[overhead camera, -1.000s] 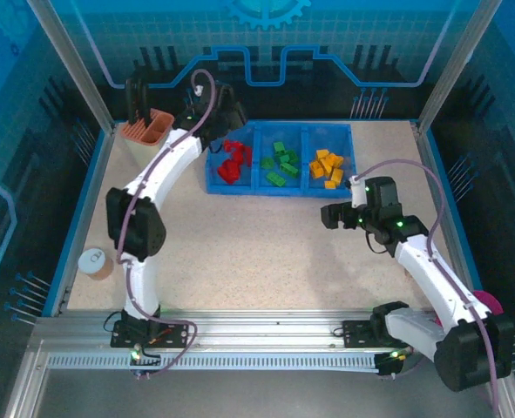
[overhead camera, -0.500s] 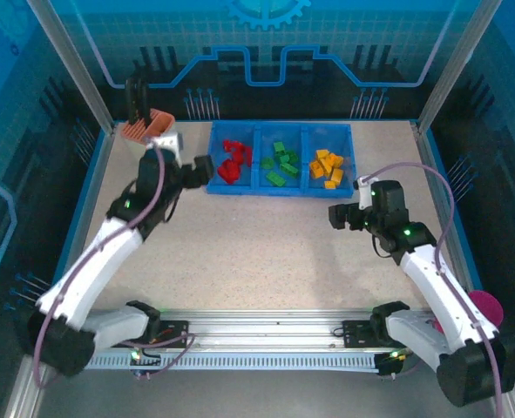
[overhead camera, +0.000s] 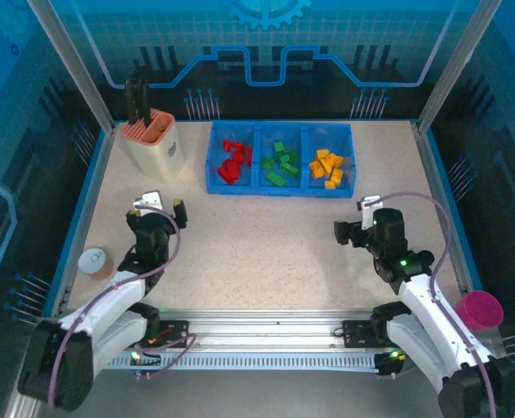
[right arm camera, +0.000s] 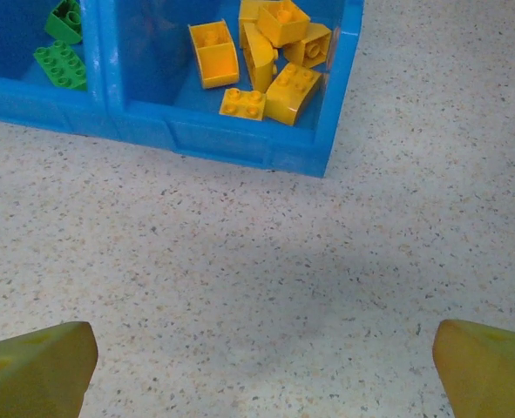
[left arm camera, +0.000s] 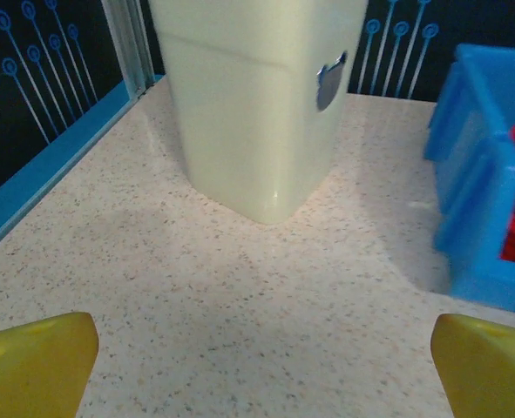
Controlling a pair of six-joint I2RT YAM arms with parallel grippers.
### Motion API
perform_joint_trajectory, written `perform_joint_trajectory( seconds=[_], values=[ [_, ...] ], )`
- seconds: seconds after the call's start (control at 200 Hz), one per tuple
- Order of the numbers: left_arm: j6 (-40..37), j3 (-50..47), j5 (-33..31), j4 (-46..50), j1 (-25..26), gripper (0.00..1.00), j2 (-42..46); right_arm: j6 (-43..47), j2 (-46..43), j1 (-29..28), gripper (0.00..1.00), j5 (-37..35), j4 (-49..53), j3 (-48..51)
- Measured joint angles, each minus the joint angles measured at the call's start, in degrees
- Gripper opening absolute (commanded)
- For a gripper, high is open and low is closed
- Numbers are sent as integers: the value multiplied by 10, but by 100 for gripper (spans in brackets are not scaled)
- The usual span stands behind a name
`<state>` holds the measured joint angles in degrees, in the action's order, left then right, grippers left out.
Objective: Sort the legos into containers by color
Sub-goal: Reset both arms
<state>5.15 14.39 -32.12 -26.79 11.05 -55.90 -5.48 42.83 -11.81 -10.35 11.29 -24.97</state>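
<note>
While both arms hover above the table in front of the tray, the left gripper (overhead camera: 159, 207) and the right gripper (overhead camera: 350, 225) are spread wide and hold nothing. In the tray (overhead camera: 279, 188), red legos (overhead camera: 233, 161) lie left, green legos (overhead camera: 280, 163) middle, yellow legos (overhead camera: 328, 167) right.

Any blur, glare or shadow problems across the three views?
Left wrist: cream holder looks soft, its shadow diffuse on the table; right wrist: yellow bricks sharp, fingertips blurred; top external: even light, no glare on the blue tray.
</note>
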Motion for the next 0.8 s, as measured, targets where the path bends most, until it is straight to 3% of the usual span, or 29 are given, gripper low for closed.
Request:
perform_joint_trajectory(
  seconds=[0.165,0.42,0.801],
  values=[
    [-38,-23,54,-174,-37,99,-155,12,15,3,100,2,-78,21],
    [-69,-12,147,-356,-49,99,-337,52,64,8,100,4,-200,40],
    [-62,63,169,-296,-78,99,-339,91,214,51,100,54,-436,94]
  ],
)
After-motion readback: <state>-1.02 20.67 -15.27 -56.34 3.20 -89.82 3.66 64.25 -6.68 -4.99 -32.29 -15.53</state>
